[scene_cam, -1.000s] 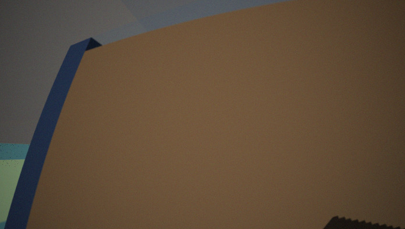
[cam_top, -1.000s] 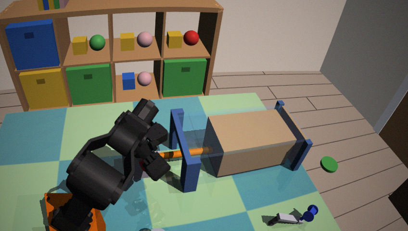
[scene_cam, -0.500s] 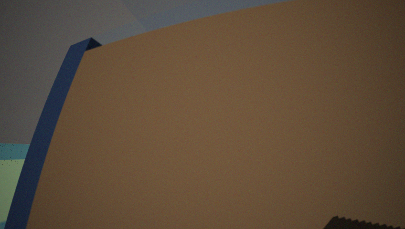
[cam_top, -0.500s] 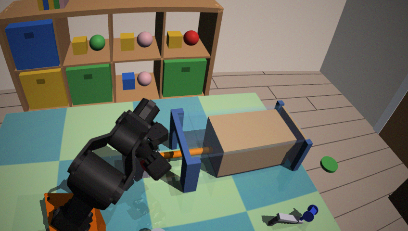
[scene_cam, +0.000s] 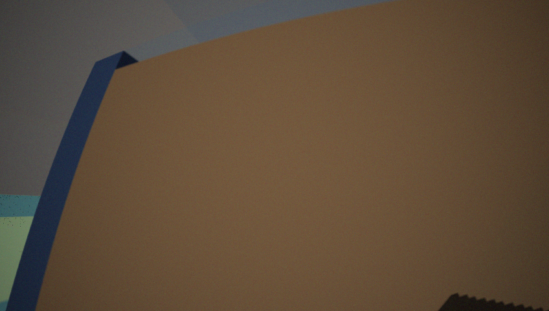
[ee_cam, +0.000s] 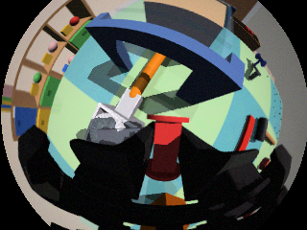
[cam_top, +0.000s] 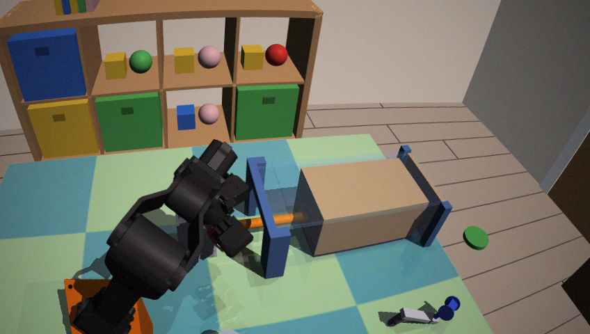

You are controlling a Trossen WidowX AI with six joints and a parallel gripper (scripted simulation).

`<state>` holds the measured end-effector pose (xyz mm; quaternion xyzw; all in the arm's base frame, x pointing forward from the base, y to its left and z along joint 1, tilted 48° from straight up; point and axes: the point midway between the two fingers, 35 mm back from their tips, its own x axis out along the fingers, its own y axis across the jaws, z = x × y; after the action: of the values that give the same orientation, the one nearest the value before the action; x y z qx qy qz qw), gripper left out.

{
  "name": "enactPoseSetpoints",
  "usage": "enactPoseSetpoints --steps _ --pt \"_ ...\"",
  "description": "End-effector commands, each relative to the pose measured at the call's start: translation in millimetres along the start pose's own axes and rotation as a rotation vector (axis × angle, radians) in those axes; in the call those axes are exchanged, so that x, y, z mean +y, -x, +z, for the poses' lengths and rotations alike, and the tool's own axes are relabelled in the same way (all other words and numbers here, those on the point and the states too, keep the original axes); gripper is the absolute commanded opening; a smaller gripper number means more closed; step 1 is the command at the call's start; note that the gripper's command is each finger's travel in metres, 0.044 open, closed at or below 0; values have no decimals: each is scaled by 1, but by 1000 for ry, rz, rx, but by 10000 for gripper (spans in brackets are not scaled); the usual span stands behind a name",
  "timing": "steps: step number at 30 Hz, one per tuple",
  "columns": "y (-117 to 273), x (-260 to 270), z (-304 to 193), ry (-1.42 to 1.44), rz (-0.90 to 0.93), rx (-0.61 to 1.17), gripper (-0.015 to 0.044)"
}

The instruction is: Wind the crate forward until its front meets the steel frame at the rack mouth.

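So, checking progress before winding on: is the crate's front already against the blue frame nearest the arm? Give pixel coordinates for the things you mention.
No, bare orange strap (cam_top: 270, 220) (ee_cam: 154, 66) spans a gap between crate (cam_top: 364, 188) and frame (cam_top: 276, 252) (ee_cam: 168, 35).

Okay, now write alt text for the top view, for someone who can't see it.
A black robot arm's gripper is closed on a red part beside a blue frame; an orange strap runs through it to a tan crate, short of that frame.
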<state>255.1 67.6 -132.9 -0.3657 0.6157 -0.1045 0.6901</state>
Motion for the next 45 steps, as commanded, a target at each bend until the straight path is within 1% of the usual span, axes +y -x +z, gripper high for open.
enactPoseSetpoints --steps 1,45 --pt "-5 2 4 5 -4 5 0" --pt "-24 28 46 3 -3 3 0"
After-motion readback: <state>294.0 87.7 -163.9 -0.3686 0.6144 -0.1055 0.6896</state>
